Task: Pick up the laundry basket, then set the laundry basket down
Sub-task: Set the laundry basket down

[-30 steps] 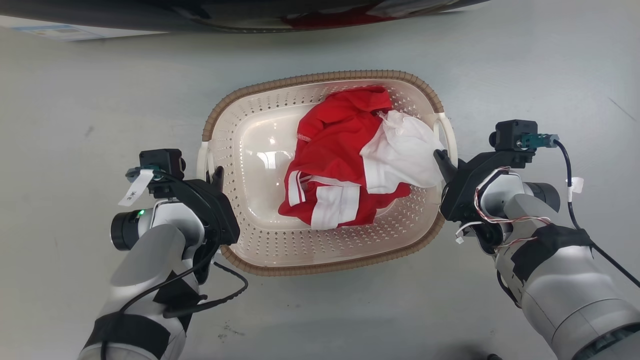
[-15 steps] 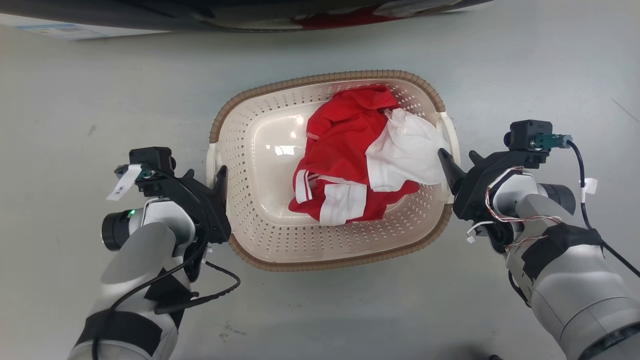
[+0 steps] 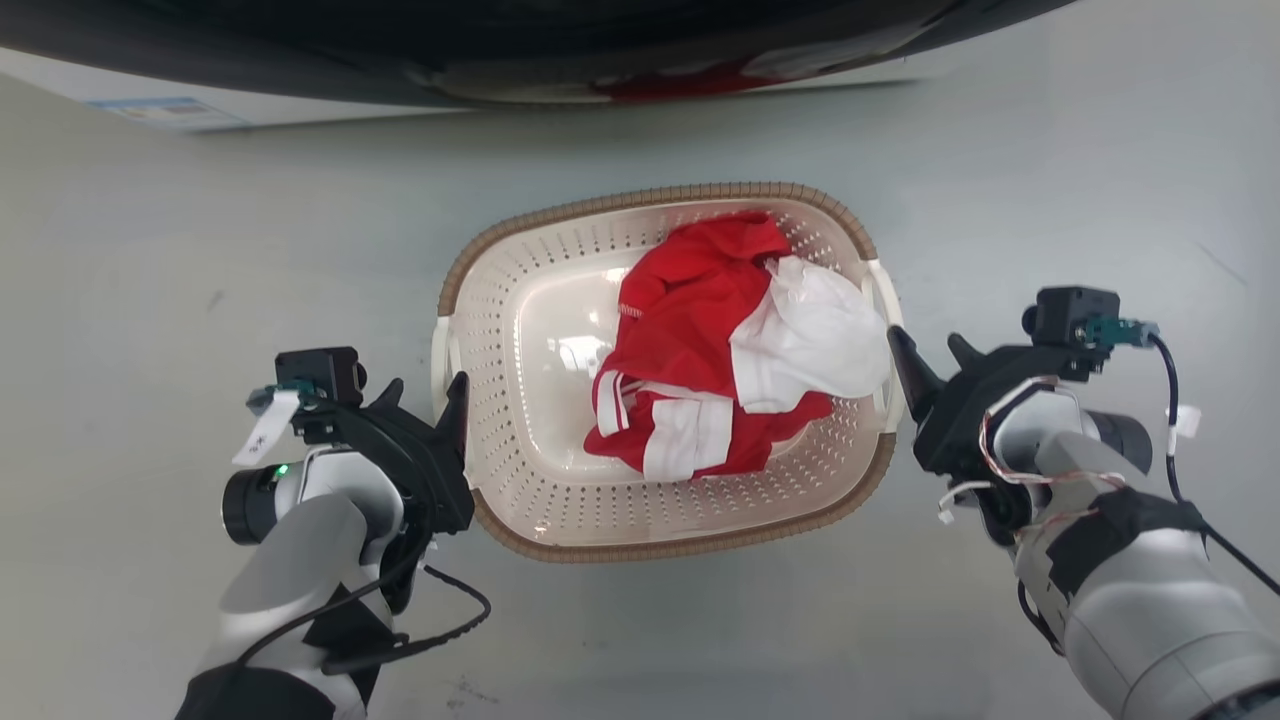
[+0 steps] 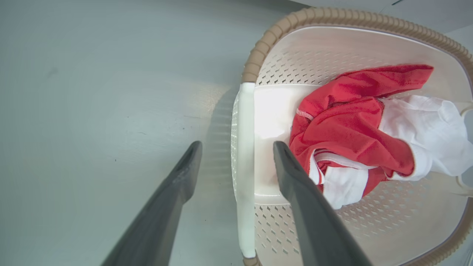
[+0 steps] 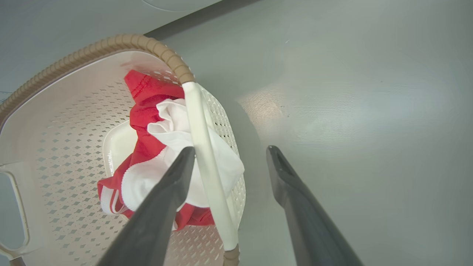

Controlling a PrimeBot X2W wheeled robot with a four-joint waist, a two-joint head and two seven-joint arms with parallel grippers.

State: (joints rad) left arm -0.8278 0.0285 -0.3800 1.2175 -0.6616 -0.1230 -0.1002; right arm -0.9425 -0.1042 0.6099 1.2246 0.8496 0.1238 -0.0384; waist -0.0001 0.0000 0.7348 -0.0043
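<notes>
Laundry basket (image 3: 495,330) sits on the grey floor (image 3: 200,250), roughly mid-floor in my head view, long side toward me. Cream perforated walls, brown woven-look rim, a white handle on each short side.

Inside: a crumpled red garment (image 3: 690,310) with white stripes, piled toward the right end. A white cloth (image 3: 810,340) lies over it, against the right wall. The left half of the basket bottom is bare.

Left gripper (image 3: 428,385) is at the left handle (image 3: 440,350). From the left wrist view the basket (image 4: 332,48) fills the right side. The gripper (image 4: 237,146) has its fingers spread wide, one out over the floor, one over the basket interior. The handle (image 4: 244,166) runs between them with a gap on both sides. It has hold of nothing.

Right gripper (image 3: 922,340) is at the right handle (image 3: 880,290), fingers also spread. In the right wrist view the gripper (image 5: 231,149) straddles the handle (image 5: 201,140) of the basket (image 5: 63,129). The inner finger lies across the white cloth (image 5: 173,133), close beside the handle. I cannot tell whether it touches. The outer finger is well clear, over the floor. Nothing is clamped.

Along the far edge of the floor there is a white appliance front (image 3: 150,100) with a small blue label, and a dark curved shape above it.
</notes>
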